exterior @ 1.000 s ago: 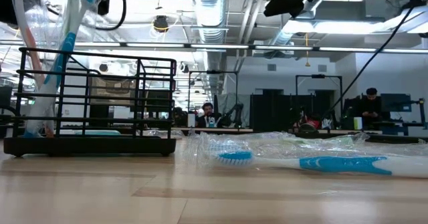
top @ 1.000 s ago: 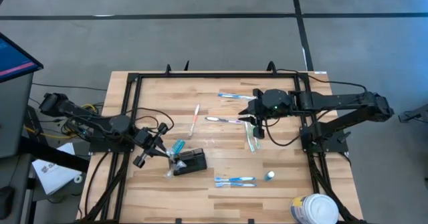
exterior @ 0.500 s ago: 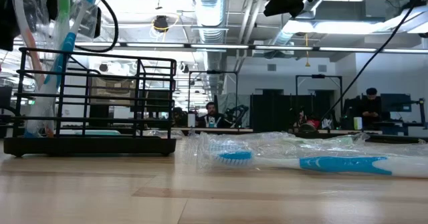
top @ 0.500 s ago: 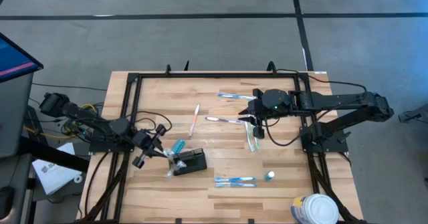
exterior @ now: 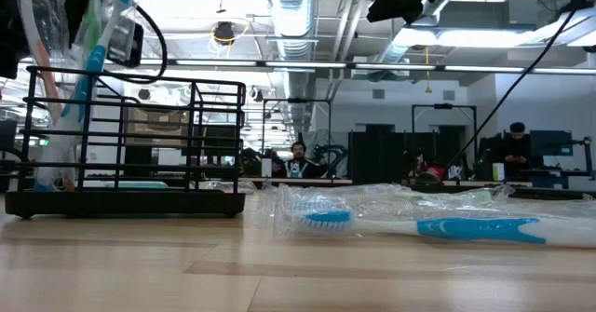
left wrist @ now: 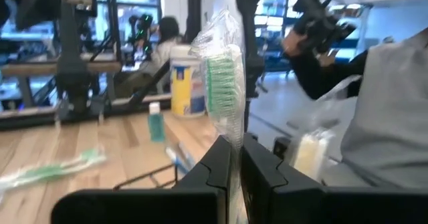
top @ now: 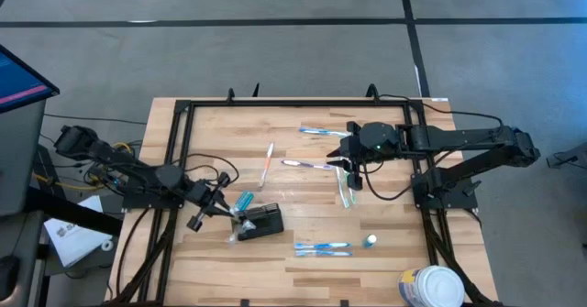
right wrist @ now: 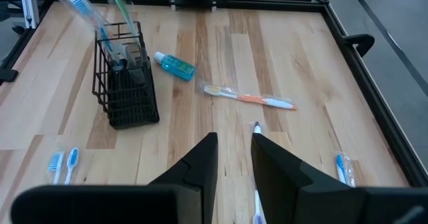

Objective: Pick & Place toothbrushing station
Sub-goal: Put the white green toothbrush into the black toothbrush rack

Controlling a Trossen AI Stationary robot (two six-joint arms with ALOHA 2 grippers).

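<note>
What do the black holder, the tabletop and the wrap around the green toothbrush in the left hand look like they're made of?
Black holder: seemingly thin metal wire with a matte black coating, an open grid you can see through. Tabletop: light wood, butcher-block style, with visible plank seams and grain. Wrap on the green toothbrush in the left hand: clear thin plastic film, crinkled and glinting.

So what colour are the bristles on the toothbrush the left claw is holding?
Green, on the wrapped toothbrush the left claw pinches. The left wrist view shows it best.
</note>
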